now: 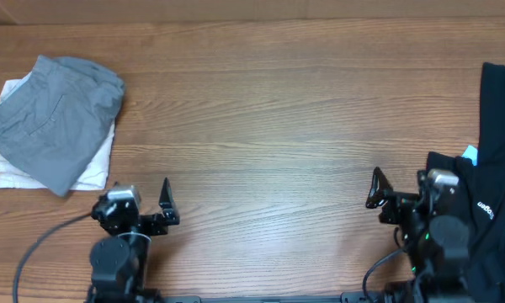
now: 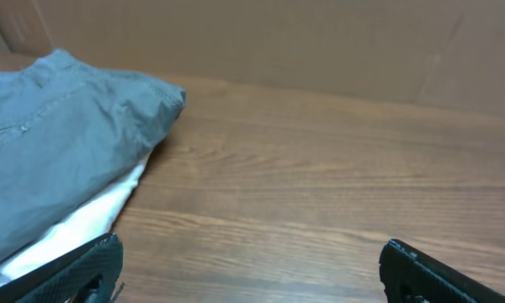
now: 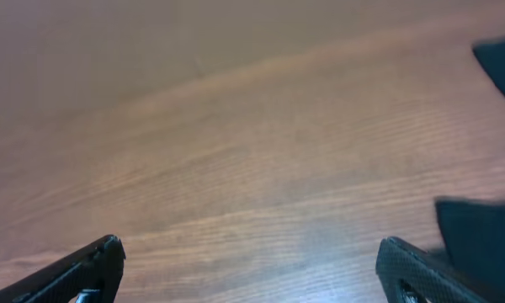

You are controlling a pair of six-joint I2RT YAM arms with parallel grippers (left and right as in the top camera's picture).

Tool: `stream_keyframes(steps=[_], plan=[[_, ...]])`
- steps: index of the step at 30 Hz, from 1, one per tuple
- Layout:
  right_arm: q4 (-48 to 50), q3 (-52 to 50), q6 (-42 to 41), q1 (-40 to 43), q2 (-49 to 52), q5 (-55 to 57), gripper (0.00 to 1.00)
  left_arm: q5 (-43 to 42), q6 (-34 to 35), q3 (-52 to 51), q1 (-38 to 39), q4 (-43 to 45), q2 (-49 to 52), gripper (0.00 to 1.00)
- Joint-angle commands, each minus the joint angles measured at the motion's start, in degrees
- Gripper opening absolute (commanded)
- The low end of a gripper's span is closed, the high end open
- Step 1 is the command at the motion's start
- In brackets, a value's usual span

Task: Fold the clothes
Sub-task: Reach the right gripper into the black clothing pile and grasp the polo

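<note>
Your L claw [image 2: 252, 263] & R claw [image 3: 251, 257] are both wide open, holding nothing; grey clothes [image 1: 59, 118] by L, black shirt [image 1: 498, 160] by R.

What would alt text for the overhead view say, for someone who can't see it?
A folded grey garment lies on a white cloth at the table's left; black clothes sit at the right edge. The left gripper and right gripper are open and empty near the front.
</note>
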State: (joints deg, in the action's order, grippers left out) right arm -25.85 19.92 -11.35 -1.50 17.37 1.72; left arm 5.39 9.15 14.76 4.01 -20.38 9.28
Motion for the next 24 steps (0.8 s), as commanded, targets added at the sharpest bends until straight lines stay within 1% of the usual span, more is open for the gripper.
stream_keyframes(steps=[1,8,12,14,16,18,24], plan=[[-4.5,10.2,-2.2,0.3,10.9,1.7,1.00,0.1,1.4,7.8,-0.3,-3.4,10.6,1.00],[-22.3,31.0,-2.1,2.0,37.9,1.6,1.00,-0.5,1.6,26.6,-0.3,-20.1,34.3,1.00],[-25.6,36.9,-2.2,2.0,48.6,0.9,1.00,-0.9,1.6,34.4,-0.3,-26.8,44.1,1.00],[-25.9,37.8,-3.8,2.7,52.6,3.4,1.00,-2.0,1.6,36.8,-0.3,-28.4,47.8,1.00],[-25.7,37.8,-11.3,4.8,55.8,7.4,1.00,-3.3,1.6,37.8,-0.3,-28.7,50.8,1.00],[-25.7,37.8,-15.7,7.8,58.9,9.0,1.00,-3.7,1.6,37.9,-0.3,-28.7,52.9,1.00],[-25.6,35.0,-18.7,16.2,66.0,8.9,1.00,-4.0,1.7,37.9,-0.3,-29.1,56.2,1.00]])
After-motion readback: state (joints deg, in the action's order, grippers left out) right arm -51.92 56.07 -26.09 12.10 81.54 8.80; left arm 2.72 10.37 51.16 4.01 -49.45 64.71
